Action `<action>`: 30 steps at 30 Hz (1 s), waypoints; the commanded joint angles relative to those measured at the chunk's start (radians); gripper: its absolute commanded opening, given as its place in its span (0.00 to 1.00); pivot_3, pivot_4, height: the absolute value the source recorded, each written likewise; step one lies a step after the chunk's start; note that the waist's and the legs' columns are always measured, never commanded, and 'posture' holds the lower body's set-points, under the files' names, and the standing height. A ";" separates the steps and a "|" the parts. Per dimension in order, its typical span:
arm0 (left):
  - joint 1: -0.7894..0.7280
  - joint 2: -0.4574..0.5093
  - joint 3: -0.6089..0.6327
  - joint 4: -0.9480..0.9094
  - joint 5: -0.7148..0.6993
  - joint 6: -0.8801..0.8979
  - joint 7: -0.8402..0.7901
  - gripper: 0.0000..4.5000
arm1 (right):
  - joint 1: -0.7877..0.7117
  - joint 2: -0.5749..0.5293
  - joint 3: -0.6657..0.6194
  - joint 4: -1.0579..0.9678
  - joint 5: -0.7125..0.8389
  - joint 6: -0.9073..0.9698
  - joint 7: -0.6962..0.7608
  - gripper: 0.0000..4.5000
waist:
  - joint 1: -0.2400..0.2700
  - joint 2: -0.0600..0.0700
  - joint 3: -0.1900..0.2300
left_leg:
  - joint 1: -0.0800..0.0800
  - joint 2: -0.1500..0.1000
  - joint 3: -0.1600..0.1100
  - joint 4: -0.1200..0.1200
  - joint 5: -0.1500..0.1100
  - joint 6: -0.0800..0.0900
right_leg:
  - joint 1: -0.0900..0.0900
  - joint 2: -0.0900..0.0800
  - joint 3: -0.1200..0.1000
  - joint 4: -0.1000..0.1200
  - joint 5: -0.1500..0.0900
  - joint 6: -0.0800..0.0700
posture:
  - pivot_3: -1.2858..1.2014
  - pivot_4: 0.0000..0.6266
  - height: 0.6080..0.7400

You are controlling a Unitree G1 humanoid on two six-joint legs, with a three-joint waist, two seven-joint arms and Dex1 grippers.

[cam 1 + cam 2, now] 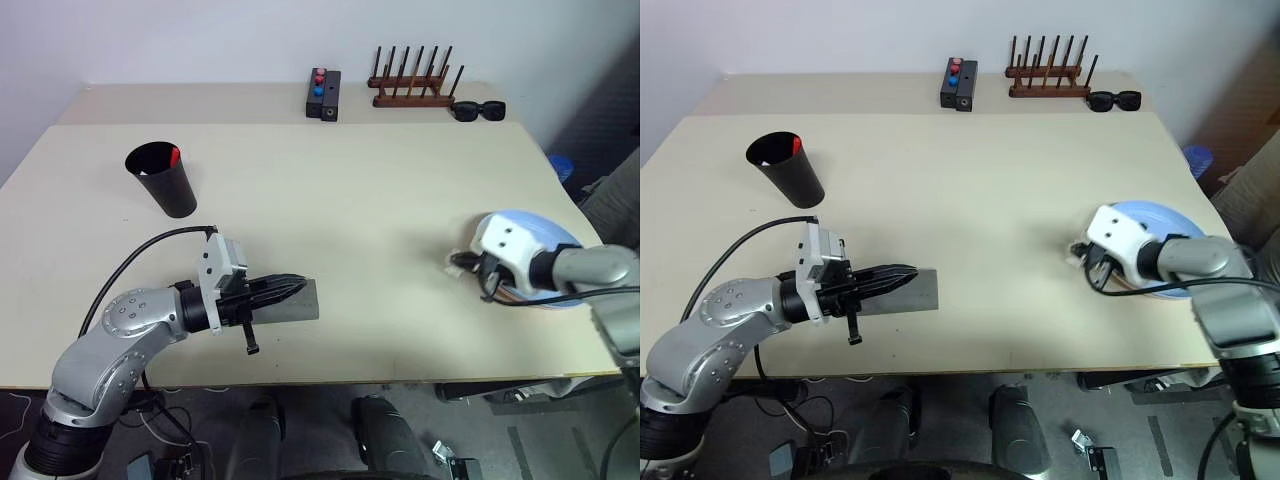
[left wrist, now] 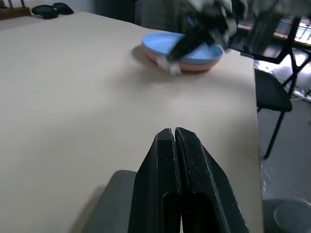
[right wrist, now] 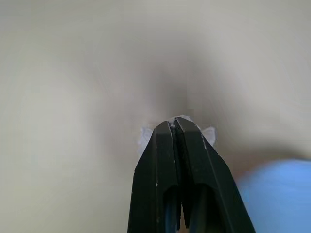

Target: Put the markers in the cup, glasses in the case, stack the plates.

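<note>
a: well, the right gripper (image 1: 462,264) is pinched shut on something small and white, maybe tissue, just beside the stacked plates (image 1: 545,240) at four o'clock on the table (image 1: 350,200).

b: and the left gripper (image 1: 300,288) is closed with nothing in it, over the grey case (image 1: 295,306) at seven o'clock.

a: that scrap looks light and soft. the cup (image 1: 163,180), a red marker cap (image 1: 175,155) showing, stands at ten o'clock.

b: plenty of open room mid-table, but the plates sit near the edge.

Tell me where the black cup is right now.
In the left eye view, the cup stands on the table's far left, beyond the left gripper.
</note>
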 commanded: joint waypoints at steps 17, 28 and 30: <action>0.033 -0.001 0.043 0.003 0.058 -0.062 0.032 0.00 | -0.043 0.041 -0.068 0.265 -0.027 -0.200 -0.087 0.98 | -0.008 0.000 0.000 | 0.000 0.000 0.001 0.000 -0.001 0.001 | 0.000 0.000 0.000 0.000 0.000 0.000 | 0.52 0.24 1.00; 0.280 -0.026 0.479 0.120 0.102 -0.181 0.161 0.00 | -0.137 0.220 -0.056 0.250 0.175 -0.181 0.046 0.98 | -0.003 0.000 0.000 | 0.000 0.000 0.001 0.000 -0.001 0.002 | -0.001 0.000 0.000 0.000 0.000 0.000 | 0.52 0.24 1.00; 0.327 -0.029 0.529 0.131 0.101 -0.198 0.160 0.00 | -0.145 0.230 -0.056 0.268 0.193 -0.183 0.063 0.98 | -0.002 0.000 0.000 | 0.000 0.000 0.001 0.000 -0.001 0.001 | 0.000 -0.001 0.000 0.000 0.000 0.000 | 0.52 0.24 1.00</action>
